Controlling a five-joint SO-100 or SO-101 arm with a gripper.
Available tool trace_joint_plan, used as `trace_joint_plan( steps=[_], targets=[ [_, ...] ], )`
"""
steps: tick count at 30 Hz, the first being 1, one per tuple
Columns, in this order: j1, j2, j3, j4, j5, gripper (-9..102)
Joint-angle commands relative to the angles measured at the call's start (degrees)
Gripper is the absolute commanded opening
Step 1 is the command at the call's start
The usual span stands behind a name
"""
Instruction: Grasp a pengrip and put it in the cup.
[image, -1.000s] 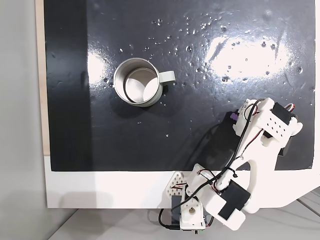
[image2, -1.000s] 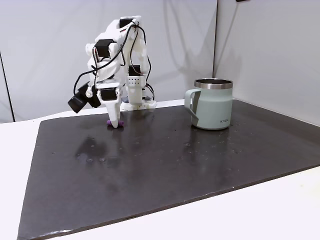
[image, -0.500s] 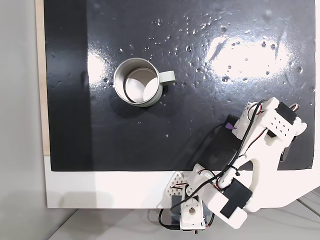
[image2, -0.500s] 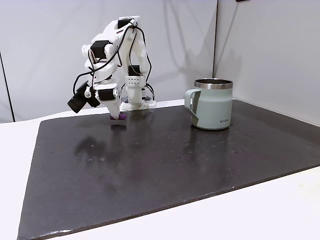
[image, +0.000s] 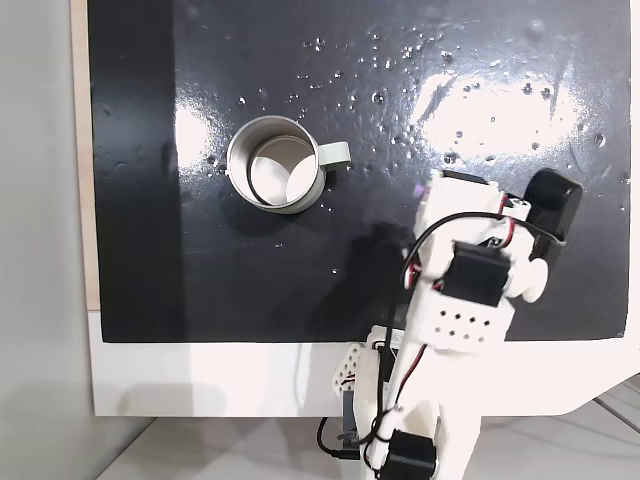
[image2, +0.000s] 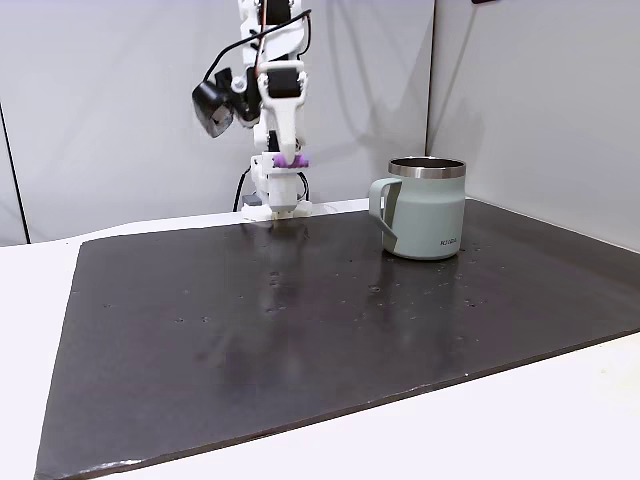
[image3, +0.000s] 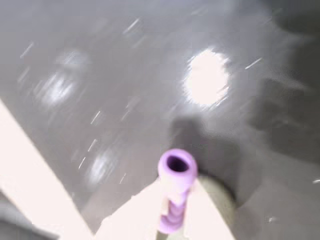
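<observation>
The cup (image: 275, 165), a metallic grey mug with a pale handle, stands upright on the black mat; it is also at the right in a fixed view (image2: 425, 210). My gripper (image2: 291, 160) is raised high above the mat, shut on the pengrip (image2: 292, 160), a small light-purple ribbed tube. In the wrist view the pengrip (image3: 175, 187) sits pinched between the white fingers (image3: 205, 215), its open end facing the camera. From above, my gripper (image: 422, 195) hangs to the right of the cup, well apart from it, with a purple speck of the pengrip (image: 416, 189) at its tip.
The glossy black mat (image: 300, 280) covers most of the white table (image: 200, 380). The arm's base (image: 385, 430) stands at the near edge in the view from above. Grey walls (image2: 540, 100) rise behind and to the right of the mat.
The gripper has lifted the pengrip off the mat and risen high. The arm has swung away from the mat's right corner toward the cup. The cup has not moved.
</observation>
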Motion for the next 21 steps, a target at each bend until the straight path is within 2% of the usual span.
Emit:
trace_joint_plan(
  steps=[1, 13, 21],
  targets=[
    [-6.8, 7.5, -2.7, -5.4, 1.1, 0],
    [-21.2, 9.8, 3.5, -25.6, -1.2, 0],
    [-34.0, 10.1, 6.9, -25.8, -1.4, 0]
  ],
)
